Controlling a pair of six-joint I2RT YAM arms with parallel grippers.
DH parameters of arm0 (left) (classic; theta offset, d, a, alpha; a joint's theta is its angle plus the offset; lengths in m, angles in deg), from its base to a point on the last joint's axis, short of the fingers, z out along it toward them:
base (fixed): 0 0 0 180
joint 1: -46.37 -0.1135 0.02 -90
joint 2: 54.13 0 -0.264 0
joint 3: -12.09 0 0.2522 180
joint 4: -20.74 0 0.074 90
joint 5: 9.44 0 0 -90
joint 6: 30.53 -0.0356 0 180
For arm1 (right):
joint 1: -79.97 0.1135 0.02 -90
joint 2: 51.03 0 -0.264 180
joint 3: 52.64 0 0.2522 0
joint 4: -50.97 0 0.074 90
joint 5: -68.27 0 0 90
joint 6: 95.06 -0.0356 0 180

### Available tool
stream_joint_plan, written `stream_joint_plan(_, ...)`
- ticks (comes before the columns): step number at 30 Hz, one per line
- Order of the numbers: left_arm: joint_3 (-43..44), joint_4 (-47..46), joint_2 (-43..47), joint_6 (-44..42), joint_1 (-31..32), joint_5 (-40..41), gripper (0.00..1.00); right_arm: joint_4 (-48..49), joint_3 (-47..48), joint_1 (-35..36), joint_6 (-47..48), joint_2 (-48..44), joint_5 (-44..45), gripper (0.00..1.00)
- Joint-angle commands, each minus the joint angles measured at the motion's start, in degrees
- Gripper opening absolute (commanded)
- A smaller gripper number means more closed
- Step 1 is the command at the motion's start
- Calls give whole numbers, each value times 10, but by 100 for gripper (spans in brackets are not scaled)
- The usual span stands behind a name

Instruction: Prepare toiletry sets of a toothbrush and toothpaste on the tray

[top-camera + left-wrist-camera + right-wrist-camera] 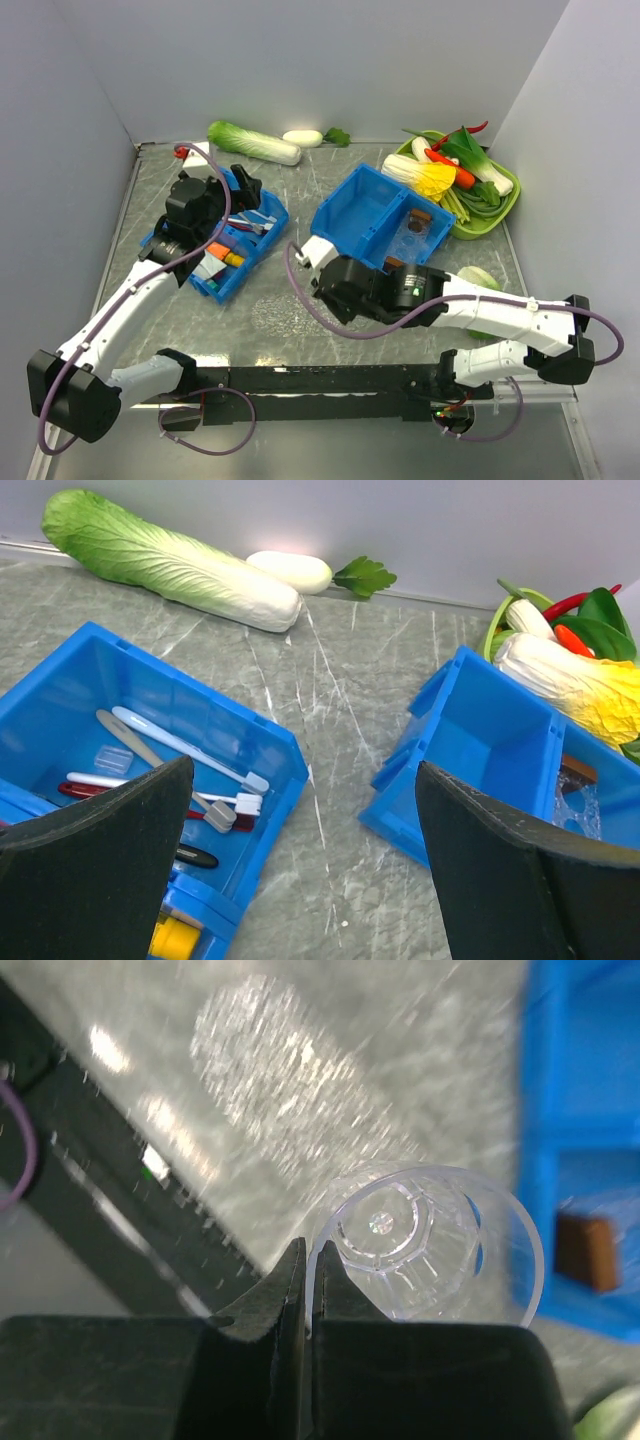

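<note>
The clear bumpy oval tray [283, 312] lies flat on the table in front of the bins; it also shows in the right wrist view [260, 1050]. Several pale toothbrushes [185, 748] lie in the left blue bin [262, 235], with coloured toothpaste tubes [224, 258] in its near part. My left gripper [232, 190] hangs open and empty above that bin; its fingers [100, 870] stand wide apart. My right gripper [308, 1252] is shut on the rim of a clear plastic cup [425, 1245], held above the table near the tray. In the top view, the right gripper [318, 268] hides the cup.
A second blue bin [358, 212] stands in the middle with clear cups [410, 236] and a brown item inside. A green tray of vegetables [508, 205] is at the back right. A napa cabbage [252, 142] and a white radish [302, 138] lie along the back wall.
</note>
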Motion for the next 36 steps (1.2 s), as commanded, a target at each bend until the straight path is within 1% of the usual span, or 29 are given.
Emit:
stream_joint_plan(1,-5,-23,16,-1,4,-12,96,-66,-33,28,-95,9,32,0)
stream_joint_plan(3,-3,-19,10,-5,5,4,97,-82,-47,29,-111,9,35,0)
stream_joint_plan(5,0,-13,0,-6,4,12,97,-88,-67,28,-121,-11,38,0)
stream_joint_plan(7,6,-10,-5,-3,5,2,96,-83,-90,27,-127,-42,45,0)
stream_joint_plan(10,2,-16,-3,3,6,-14,96,-49,-125,26,-137,-82,74,0)
stream_joint_plan(13,-1,-18,-7,3,7,-8,96,-7,-154,19,-139,-96,94,0)
stream_joint_plan(17,2,-13,-17,8,8,-14,96,34,-171,13,-134,-83,108,0)
stream_joint_plan(19,1,-15,-19,11,9,-20,96,74,-185,9,-118,-81,101,0)
stream_joint_plan(23,1,-14,-19,11,10,-17,96,120,-202,-15,-102,-71,81,0)
stream_joint_plan(32,0,-16,-12,8,10,-16,97,167,-221,-32,-90,-29,58,0)
stream_joint_plan(36,1,-16,-12,8,10,-20,97,190,-233,-41,-88,-24,41,0)
